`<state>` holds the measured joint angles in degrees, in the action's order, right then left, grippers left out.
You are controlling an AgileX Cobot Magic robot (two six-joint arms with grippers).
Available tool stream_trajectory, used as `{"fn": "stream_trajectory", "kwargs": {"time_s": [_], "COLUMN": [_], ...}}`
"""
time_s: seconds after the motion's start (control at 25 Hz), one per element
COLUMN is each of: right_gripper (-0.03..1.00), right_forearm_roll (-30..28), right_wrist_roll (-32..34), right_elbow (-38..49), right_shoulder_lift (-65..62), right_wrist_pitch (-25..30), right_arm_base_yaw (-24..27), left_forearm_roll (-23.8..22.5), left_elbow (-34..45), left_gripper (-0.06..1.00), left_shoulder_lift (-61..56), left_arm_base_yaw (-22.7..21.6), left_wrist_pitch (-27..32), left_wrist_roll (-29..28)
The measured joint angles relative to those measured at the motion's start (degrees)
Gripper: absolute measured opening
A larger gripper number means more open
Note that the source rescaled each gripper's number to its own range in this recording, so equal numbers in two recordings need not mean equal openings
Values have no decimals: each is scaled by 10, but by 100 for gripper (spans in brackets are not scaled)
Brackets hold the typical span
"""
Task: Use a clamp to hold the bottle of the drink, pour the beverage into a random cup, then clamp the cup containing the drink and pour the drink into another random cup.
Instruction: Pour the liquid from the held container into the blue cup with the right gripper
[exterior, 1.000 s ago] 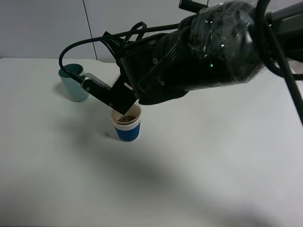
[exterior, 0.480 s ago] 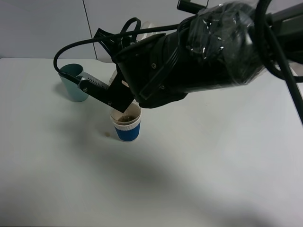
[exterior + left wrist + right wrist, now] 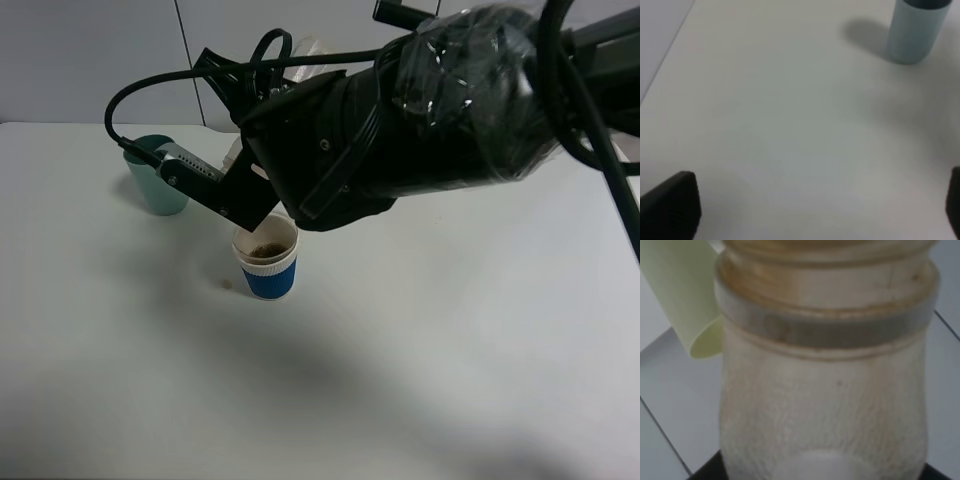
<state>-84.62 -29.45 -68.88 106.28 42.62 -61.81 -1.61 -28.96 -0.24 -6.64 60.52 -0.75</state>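
Item: small translucent whitish wide-necked plastic bottle (image 3: 822,390). Right gripper (image 3: 240,200) is clamping its body. Probably light, thin-walled, squashable, so a gentle mid-body hold. Left gripper (image 3: 812,205) is hanging, fingers apart.

The right arm (image 3: 450,110) was bulky and black, wrapped in glossy film, with small screws on the housing behind the jaws. A black cable (image 3: 128,90) looped out past them. The left gripper (image 3: 812,202) had blunt matte-black fingers (image 3: 670,205).

White matte table (image 3: 450,350) fills most of the exterior view — soft, diffuse shadow (image 3: 260,345) across its middle. Behind it, pale grey wall (image 3: 80,60) w/ a thin dark seam (image 3: 184,30), approx. vertical. Light even, cool.
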Motion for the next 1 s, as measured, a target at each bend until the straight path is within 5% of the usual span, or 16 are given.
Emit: {"fn": "stream_trajectory", "kwargs": {"time_s": [0.36,1.0], "right_gripper": [0,0], "right_forearm_roll": [119,211], "right_wrist_roll": [91,333], "right_elbow": [0,0], "right_shoulder_lift": [0,-1], "right_wrist_pitch": [-1,18], "right_arm_base_yaw": [0,24], "left_forearm_roll": [0,0], "left_elbow": [0,0], "left_gripper": [100,100], "left_shoulder_lift": [0,0], "left_arm_base_yaw": [0,0], "left_wrist_pitch": [0,0], "left_wrist_roll": [0,0]}}
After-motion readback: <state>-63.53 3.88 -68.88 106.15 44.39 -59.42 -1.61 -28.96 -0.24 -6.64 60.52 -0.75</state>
